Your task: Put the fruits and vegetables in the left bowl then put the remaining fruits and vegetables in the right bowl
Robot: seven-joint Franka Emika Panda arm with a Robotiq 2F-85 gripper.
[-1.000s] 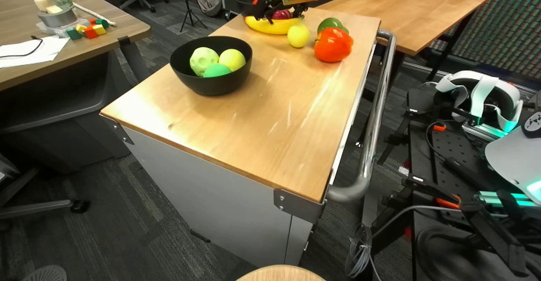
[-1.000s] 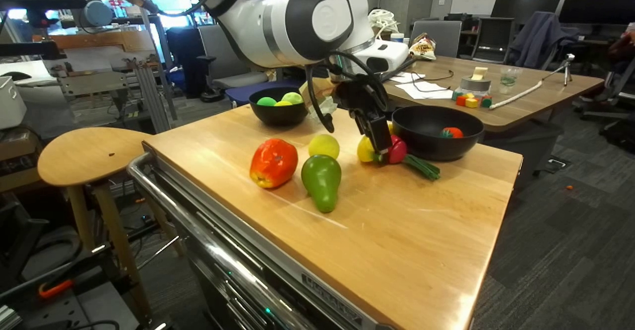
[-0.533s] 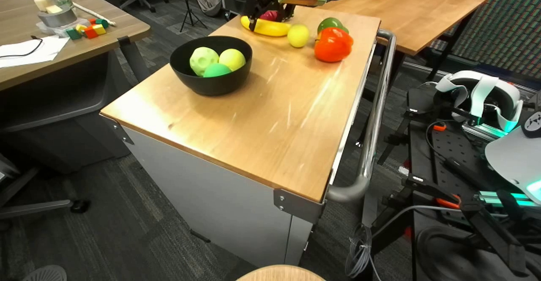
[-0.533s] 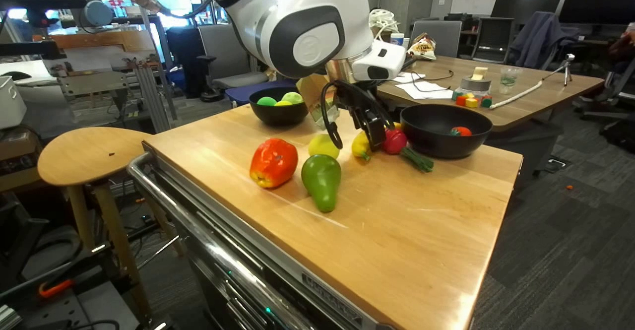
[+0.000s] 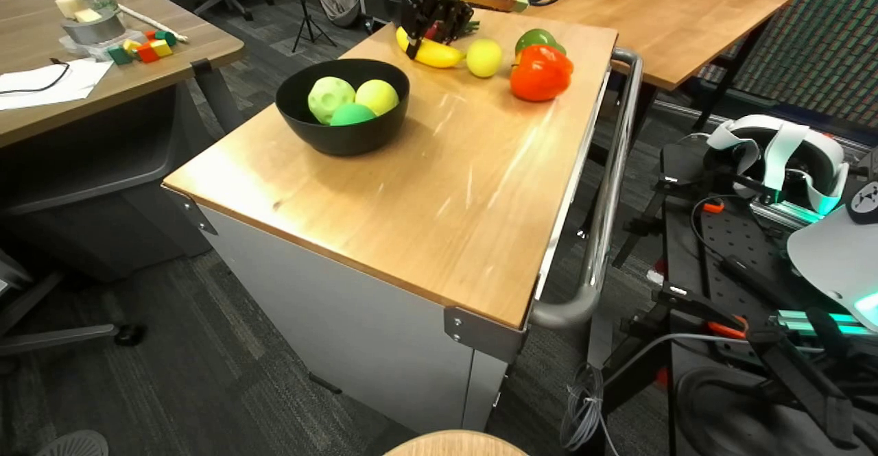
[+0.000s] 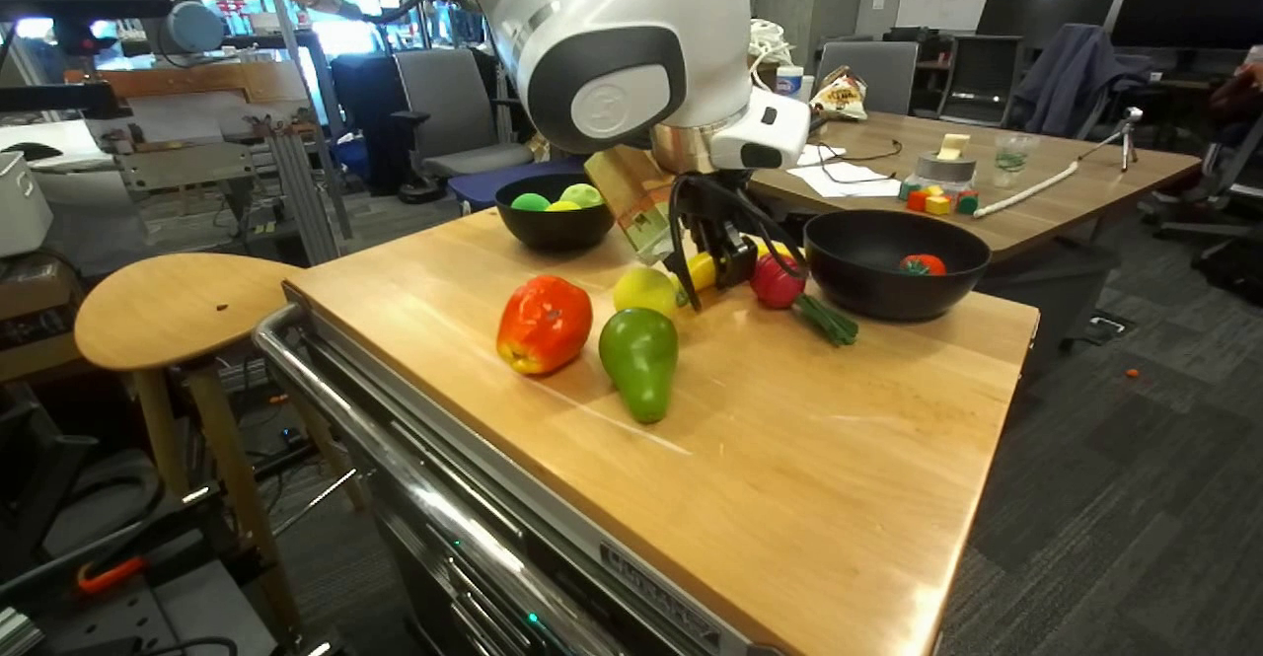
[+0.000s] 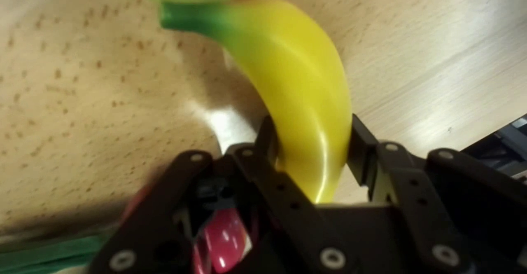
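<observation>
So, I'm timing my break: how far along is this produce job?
Looks done: three balls in one black bowl, a small tomato in the other bowl. In hand: the gripper apparently clamps the banana. Remaining on the tabletop: red-orange fruit, green pear-shaped fruit, yellow ball, radish.

Well away on different sides of the gripper (image 7: 314, 143), both exterior views look down over the same worktop (image 6: 789, 498), the wrist view from close above.

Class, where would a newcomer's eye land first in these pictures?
The yellow banana likely draws the eye first, central in the wrist view, gripped by the claw. In an exterior view, the white robot arm looms from the top edge, and a red-orange pepper-like fruit sits beside the green avocado.
</observation>
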